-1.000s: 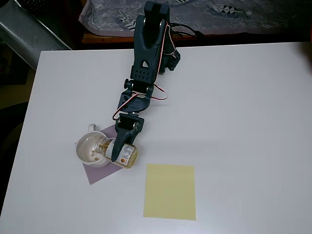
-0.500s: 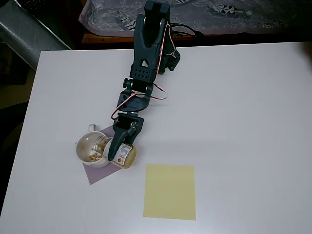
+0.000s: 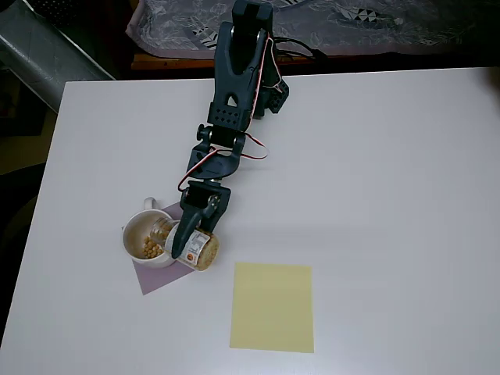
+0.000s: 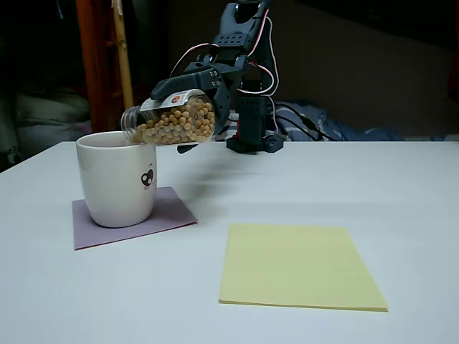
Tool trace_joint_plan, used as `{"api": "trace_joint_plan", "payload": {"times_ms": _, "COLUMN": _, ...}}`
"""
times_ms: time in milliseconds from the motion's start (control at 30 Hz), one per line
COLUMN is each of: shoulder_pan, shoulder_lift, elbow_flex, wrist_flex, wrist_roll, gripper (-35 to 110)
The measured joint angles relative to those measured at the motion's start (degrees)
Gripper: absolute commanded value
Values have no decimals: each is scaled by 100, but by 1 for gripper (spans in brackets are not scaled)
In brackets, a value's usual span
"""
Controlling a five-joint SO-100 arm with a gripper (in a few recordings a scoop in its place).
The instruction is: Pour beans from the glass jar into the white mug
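Note:
My gripper [image 3: 191,238] [image 4: 188,97] is shut on the glass jar [image 4: 172,120] [image 3: 195,247], which lies tipped almost level with its mouth over the rim of the white mug [image 4: 117,178] [image 3: 144,241]. Tan beans [image 4: 179,123] fill most of the jar up to its mouth. In the overhead view a heap of beans [image 3: 150,249] lies inside the mug. The mug stands on a purple mat [image 4: 133,215] [image 3: 160,275], its dark mark facing the fixed camera and its handle [image 3: 147,205] pointing to the table's far side.
A yellow paper sheet [image 3: 273,307] [image 4: 298,266] lies flat on the white table [image 3: 375,172] to the right of the mug. The arm's base [image 3: 258,86] [image 4: 252,136] stands at the table's far edge. A patterned cloth [image 3: 328,23] lies beyond it.
The jar has tilted further toward the mug. More beans now lie in the mug than a second ago.

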Motion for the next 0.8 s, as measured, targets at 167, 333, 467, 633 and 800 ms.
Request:
{"api": "trace_joint_plan", "payload": {"times_ms": 167, "shoulder_pan": 0, "shoulder_lift": 0, "elbow_flex": 0, "wrist_flex": 0, "wrist_roll": -70, "gripper": 3}}
{"api": "trace_joint_plan", "payload": {"times_ms": 333, "shoulder_pan": -9, "shoulder_lift": 35, "elbow_flex": 62, "wrist_flex": 9, "wrist_roll": -800, "gripper": 5}}
{"api": "trace_joint_plan", "payload": {"times_ms": 467, "shoulder_pan": -9, "shoulder_lift": 44, "elbow_flex": 62, "wrist_flex": 123, "wrist_roll": -1811, "gripper": 5}}
{"api": "trace_joint_plan", "payload": {"times_ms": 633, "shoulder_pan": 44, "shoulder_lift": 26, "elbow_flex": 0, "wrist_flex": 132, "wrist_roll": -3489, "gripper": 4}}
{"api": "trace_joint_plan", "payload": {"times_ms": 800, "shoulder_pan": 26, "shoulder_lift": 105, "elbow_flex": -9, "wrist_flex": 132, "wrist_roll": -5256, "gripper": 6}}
